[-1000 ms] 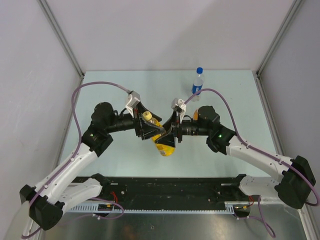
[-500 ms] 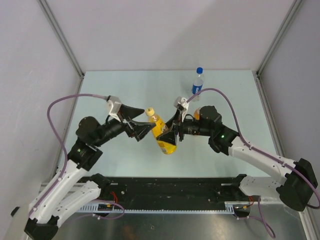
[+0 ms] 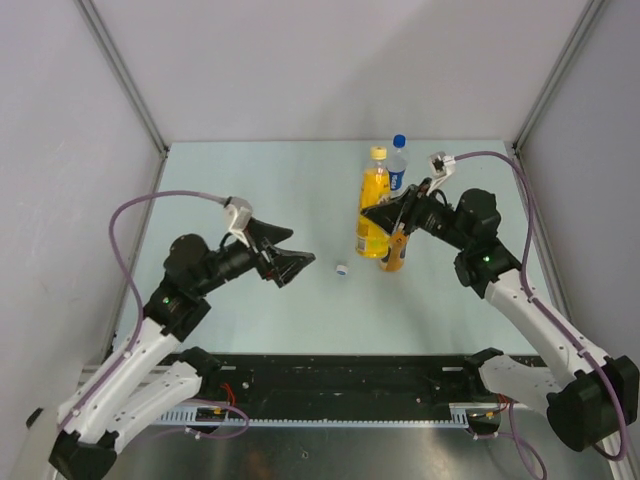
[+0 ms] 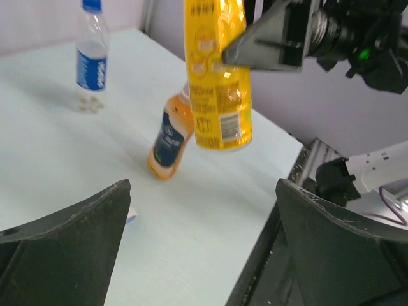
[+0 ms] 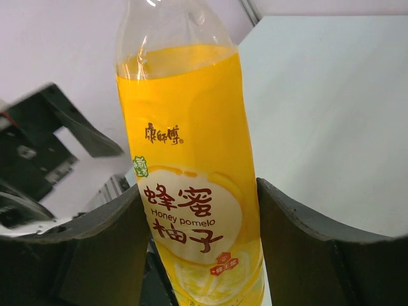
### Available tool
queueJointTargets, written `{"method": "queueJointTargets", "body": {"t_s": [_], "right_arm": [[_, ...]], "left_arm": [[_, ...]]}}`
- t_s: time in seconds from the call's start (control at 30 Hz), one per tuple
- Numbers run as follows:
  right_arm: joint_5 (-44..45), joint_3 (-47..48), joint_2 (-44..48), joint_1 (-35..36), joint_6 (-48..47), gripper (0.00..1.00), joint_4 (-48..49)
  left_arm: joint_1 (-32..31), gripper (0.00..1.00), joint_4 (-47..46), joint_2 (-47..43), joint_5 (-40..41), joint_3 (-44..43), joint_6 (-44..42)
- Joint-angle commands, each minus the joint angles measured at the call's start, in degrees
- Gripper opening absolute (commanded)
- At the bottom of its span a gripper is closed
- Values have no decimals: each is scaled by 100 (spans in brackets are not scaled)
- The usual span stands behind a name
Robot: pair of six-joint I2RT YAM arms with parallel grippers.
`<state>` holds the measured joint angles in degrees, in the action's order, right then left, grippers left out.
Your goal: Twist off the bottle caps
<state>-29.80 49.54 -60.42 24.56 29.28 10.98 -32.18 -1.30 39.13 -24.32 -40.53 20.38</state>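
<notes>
My right gripper [image 3: 386, 214] [image 5: 197, 255] is shut on the yellow bottle [image 3: 372, 205] [image 5: 191, 185], holding it upright at the back right. Its yellow cap [image 3: 378, 153] is on the neck. In the left wrist view the yellow bottle [image 4: 220, 83] hangs high above the table. The orange bottle [image 3: 394, 256] [image 4: 169, 137] with a blue label leans right beside it, its neck hidden. The clear bottle [image 3: 397, 168] [image 4: 91, 57] stands behind with its blue cap [image 3: 399, 141] on. A white cap [image 3: 342, 270] [image 4: 130, 215] lies loose on the table. My left gripper [image 3: 300, 250] [image 4: 204, 255] is open and empty, near that cap.
The pale green table [image 3: 260, 190] is walled at the back and sides by grey panels. A black rail [image 3: 340, 385] runs along the near edge, between the arm bases. The right arm's purple cable [image 3: 520, 200] loops over the back right corner.
The left gripper let go of the yellow bottle's cap end, opened wide and drew back left. The right arm carried the bottle from the centre to the back right and turned it upright.
</notes>
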Motion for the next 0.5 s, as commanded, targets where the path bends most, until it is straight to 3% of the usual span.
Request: {"method": "queueJointTargets", "body": {"t_s": [0.0,0.23,0.47], "right_arm": [[-101,240,205,-96,855,46,500],[-351,170,48,-73,1423,45,982],[-329,109,58,-24,1606,45,1072]], "left_arm": [[-15,99,-443,578,-784,35,481],[-648,99,-1279,1449,-821,-298,736],[-1100,99,-1462,2213,-563,-915,770]]}}
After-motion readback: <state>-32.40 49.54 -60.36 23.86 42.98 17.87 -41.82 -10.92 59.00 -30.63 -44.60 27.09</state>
